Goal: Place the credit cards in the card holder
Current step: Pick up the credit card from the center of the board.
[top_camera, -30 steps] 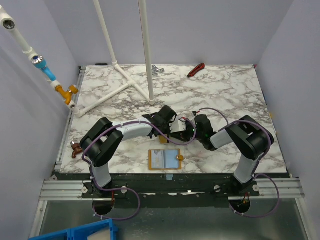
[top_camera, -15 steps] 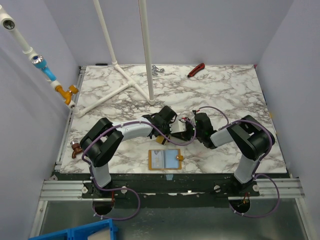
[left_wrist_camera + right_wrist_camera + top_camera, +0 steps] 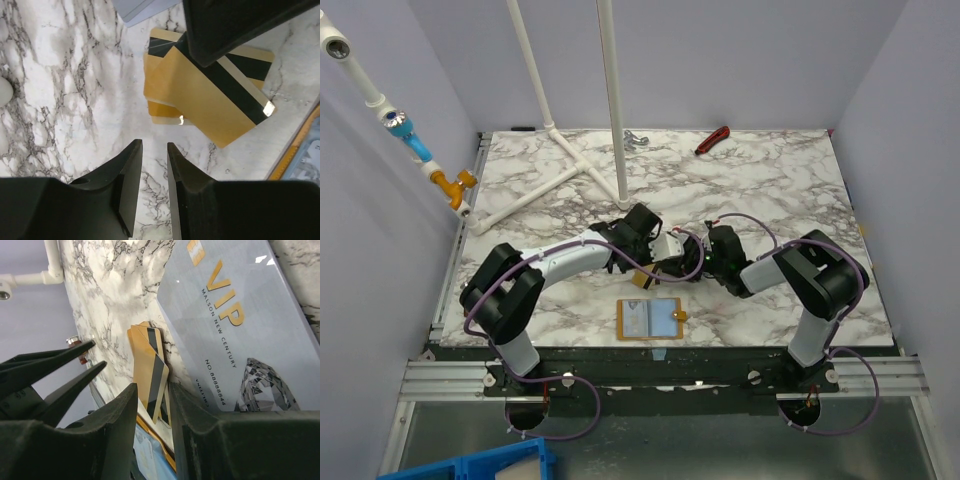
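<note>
At the centre of the top view, on the marble-patterned table [image 3: 770, 190], the gold-tan credit cards [image 3: 210, 100] are lying fanned and overlapping, thin glossy rectangles each carrying a black stripe. A pale grey-blue VIP card [image 3: 240, 335] is lying just beside them. The tan-edged card holder [image 3: 651, 320] is sitting open nearer the lower edge. Since the earlier frame the left arm has been drawing back to the left. The left gripper [image 3: 154, 165] is hovering empty with a narrow gap; the right gripper [image 3: 150, 410] is likewise narrowly parted, gripping nothing.
</note>
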`<state>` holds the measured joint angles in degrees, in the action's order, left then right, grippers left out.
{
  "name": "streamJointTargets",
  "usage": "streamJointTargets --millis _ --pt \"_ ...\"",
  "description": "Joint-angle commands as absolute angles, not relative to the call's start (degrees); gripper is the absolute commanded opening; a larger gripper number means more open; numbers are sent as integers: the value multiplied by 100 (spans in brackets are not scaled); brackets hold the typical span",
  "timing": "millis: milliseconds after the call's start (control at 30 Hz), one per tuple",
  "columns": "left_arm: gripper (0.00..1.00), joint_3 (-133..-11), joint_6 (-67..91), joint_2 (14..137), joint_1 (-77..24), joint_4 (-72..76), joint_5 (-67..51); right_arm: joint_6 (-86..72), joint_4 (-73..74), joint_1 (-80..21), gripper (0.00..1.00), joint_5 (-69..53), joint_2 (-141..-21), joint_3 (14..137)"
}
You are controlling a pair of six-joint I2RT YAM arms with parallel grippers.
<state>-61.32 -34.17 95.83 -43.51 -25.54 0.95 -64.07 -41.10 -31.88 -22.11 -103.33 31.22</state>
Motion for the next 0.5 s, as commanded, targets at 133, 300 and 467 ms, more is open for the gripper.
streamJointTargets --millis 133,300,467 --pt "29 -5939 -3212 9642 -4569 -2713 -374 -6386 -3807 -3233 36 -2009 -10591 3152" --pt "29 -5959 -3199 9658 -4623 -2783 -386 -6391 -3840 -3234 36 -2016 -10647 3154" --pt "29 -5874 -3212 9685 -4721 -2747 -361 -6405 -3866 -3233 36 -2024 -10687 3149"
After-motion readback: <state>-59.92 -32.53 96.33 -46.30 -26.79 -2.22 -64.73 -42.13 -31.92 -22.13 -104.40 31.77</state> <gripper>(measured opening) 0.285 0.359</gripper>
